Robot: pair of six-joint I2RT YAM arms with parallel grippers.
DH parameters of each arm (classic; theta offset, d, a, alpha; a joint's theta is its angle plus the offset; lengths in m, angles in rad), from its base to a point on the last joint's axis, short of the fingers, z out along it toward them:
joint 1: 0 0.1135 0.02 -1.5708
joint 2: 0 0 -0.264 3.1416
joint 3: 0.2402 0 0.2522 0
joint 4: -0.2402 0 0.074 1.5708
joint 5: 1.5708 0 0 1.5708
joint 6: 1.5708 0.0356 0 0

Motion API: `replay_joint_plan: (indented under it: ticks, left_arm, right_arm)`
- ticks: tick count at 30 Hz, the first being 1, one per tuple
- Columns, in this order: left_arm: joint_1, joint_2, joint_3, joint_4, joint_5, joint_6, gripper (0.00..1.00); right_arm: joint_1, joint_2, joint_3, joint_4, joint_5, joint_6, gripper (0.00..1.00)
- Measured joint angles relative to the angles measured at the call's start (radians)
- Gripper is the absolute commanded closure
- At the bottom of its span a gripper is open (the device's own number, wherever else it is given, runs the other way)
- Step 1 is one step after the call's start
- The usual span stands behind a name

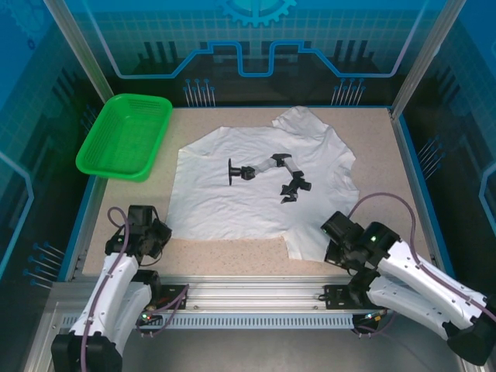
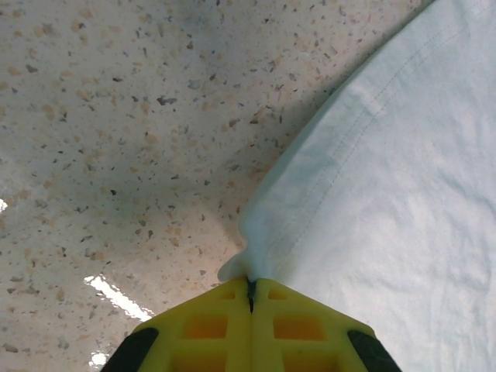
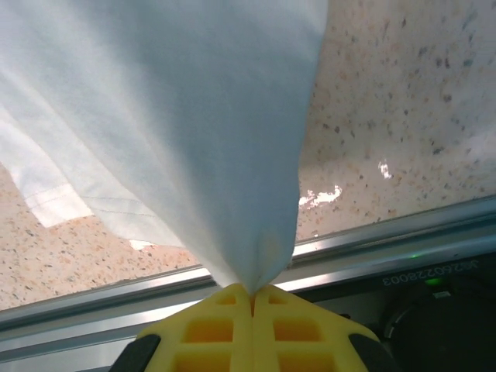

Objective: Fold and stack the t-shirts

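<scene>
Speckled surface (image 1: 232, 256), framed by blue edging, carrying everything listed below.

One white t-shirt (image 1: 209, 201), spread open and mostly flat on the surface, to the right of the green basket (image 1: 113, 173) and apart from it. Neckline and short sleeves at the right end, further right of the basket; hem toward the left. Light wrinkling across the cloth. Near sleeve drawn out past the near side edge of the shirt.

Green basket of plastic mesh, standing at the far left of the surface.

Black print (image 1: 294, 186) on the chest of the t-shirt, face up, well to the right of the basket.

Left claw (image 1: 160, 230), nearer than the basket and slightly to its right, at the near left corner of the hem. Clenched on the t-shirt: in the left wrist view, yellow jaws pressed together, a small peak of the hem corner pinched at the tips, the rest of the cloth lying on the surface.

Right claw (image 1: 329, 242), far to the right of the basket and nearer, at the near sleeve. Clenched on the t-shirt: in the right wrist view, yellow jaws pressed together, cloth gathered to a point between the tips and drawn up into a taut fan. Aluminium rail (image 3: 387, 244) along the near edge, just beyond that claw.
</scene>
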Motion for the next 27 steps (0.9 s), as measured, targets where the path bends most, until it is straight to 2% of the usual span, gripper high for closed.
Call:
replay_joint_plan:
  ticks: [4,10,15,21,27]
  left_arm:
    - [0.0,0.108,0.086,0.019,0.021,0.0,1.0]
    - [0.0,0.362,0.259,0.092,0.063,0.001,1.0]
    - [0.004,0.574,0.418,0.142,0.07,-0.003,1.0]
    - [0.029,0.893,0.622,0.177,0.098,-0.003,1.0]
    - [0.058,1.103,0.717,0.187,0.13,0.0,0.99]
  right_arm:
    - [-0.053,0.124,0.149,0.024,0.05,-0.09,1.0]
    - [-0.248,0.323,0.319,0.146,0.066,-0.283,1.0]
    - [-0.396,0.547,0.46,0.232,0.052,-0.42,1.0]
    - [-0.498,0.856,0.644,0.301,0.021,-0.524,1.0]
    - [-0.545,1.061,0.762,0.312,0.003,-0.558,1.0]
